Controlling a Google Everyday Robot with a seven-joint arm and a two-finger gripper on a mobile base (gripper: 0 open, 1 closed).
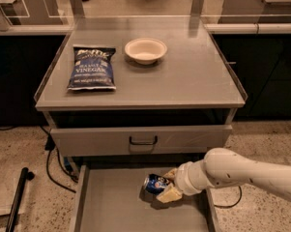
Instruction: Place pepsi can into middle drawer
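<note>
The pepsi can (155, 183) is a small blue can with a round logo, lying on its side low over the floor of the open middle drawer (116, 207). My gripper (168, 184) reaches in from the right on a white arm and is shut on the can, one tan finger above it and one below. The can is at the drawer's middle right, near the back. I cannot tell whether the can touches the drawer floor.
A closed grey drawer front with a dark loop handle (143, 140) sits above the open drawer. On the cabinet top lie a blue chip bag (92, 67) and a white bowl (145, 50). Cables and a dark pole (17, 197) are on the floor at left.
</note>
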